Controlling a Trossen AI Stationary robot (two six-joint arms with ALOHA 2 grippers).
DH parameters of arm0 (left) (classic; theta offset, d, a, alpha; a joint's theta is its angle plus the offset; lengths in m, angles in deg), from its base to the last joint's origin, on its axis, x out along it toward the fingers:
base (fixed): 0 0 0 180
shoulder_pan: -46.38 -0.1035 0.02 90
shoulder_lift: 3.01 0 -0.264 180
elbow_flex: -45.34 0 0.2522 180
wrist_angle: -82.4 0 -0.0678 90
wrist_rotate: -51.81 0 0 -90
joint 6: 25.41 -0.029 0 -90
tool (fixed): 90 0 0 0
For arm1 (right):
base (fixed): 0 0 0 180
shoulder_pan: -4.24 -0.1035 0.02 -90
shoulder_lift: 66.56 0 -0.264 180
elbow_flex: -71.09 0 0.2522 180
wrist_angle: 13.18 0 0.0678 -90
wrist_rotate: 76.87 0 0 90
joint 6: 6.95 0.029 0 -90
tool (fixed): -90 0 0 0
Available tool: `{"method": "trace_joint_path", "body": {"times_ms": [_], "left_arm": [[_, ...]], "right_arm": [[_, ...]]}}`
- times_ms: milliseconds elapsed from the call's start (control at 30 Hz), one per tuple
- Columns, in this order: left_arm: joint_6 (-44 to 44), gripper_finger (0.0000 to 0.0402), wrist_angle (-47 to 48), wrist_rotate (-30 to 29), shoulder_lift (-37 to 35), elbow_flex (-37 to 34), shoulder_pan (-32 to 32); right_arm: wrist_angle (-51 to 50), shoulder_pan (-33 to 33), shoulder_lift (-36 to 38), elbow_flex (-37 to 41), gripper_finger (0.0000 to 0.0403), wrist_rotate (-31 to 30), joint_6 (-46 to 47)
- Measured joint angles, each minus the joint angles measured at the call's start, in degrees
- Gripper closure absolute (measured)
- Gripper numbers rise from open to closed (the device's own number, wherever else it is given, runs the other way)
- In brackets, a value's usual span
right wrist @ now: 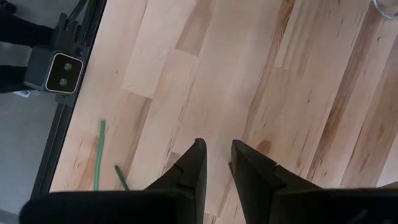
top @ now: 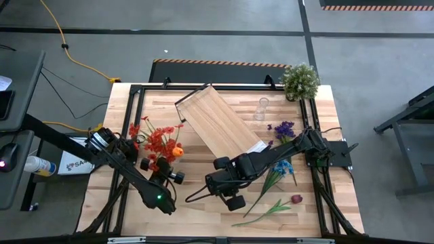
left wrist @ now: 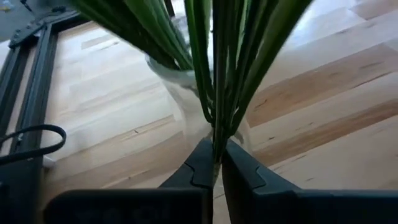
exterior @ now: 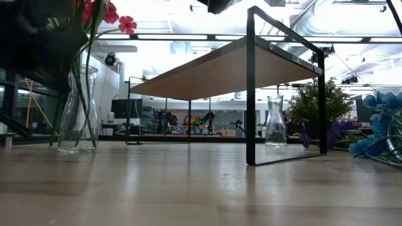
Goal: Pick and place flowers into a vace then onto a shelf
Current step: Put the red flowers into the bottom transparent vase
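My left end effector [left wrist: 216,167] pinches the flowers [top: 157,140] by their stems beside the vase [exterior: 78,110]. My right end effector [right wrist: 217,163] hangs narrowly parted and empty over the table [top: 203,166], near the shelf [top: 220,124].

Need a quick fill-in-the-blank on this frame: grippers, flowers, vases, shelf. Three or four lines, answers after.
1. The left gripper is shut on a bunch of green ____ beside a glass vase.
2. The right gripper holds ____.
3. The empty vase stands beside the ____.
4. The blue flowers lie on the ____.

Missing words: stems; nothing; shelf; table
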Motion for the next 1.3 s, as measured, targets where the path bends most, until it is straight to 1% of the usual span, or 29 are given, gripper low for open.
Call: {"method": "trace_joint_path", "body": {"times_ms": [100, 300, 400, 567, 767, 967, 1167, 1300], "left_arm": [[0.0, 0.0356, 2.2, 0.0, 0.0, 1.4, 0.0], [0.0, 0.0349, 5.1, -0.1, 0.0, 4.2, 0.0], [0.0, 0.0352, 6.4, 0.0, 0.0, 5.6, 0.0], [-0.1, 0.0358, 6.4, -0.3, 0.0, 7.8, 0.0], [-0.2, 0.0348, 6.4, -0.3, 0.0, 9.4, 0.0], [-1.3, 0.0358, 6.4, -0.9, 0.0, 10.8, 0.0], [-1.6, 0.0350, 6.4, -1.8, 0.0, 12.4, 0.0], [-2.7, 0.0358, 6.4, -1.9, 0.0, 13.4, 0.0]], "right_arm": [[0.0, 0.0, 0.0, 0.0, 0.0336, 0.0, 0.0], [0.0, 0.0, 0.0, 0.0, 0.0336, 0.0, 0.0], [0.0, 0.0, 0.0, 0.0, 0.0336, 0.1, 0.0], [0.0, 0.0, 0.0, 0.0, 0.0336, 0.1, 0.0], [0.0, 0.0, 0.0, 0.0, 0.0336, 0.1, 0.0], [0.0, 0.0, 0.0, 0.0, 0.0336, 0.1, 0.0], [0.0, 0.0, 0.0, -0.1, 0.0336, 0.1, 0.0], [0.0, 0.0, 0.0, -0.1, 0.0336, 0.1, 0.0]]}}
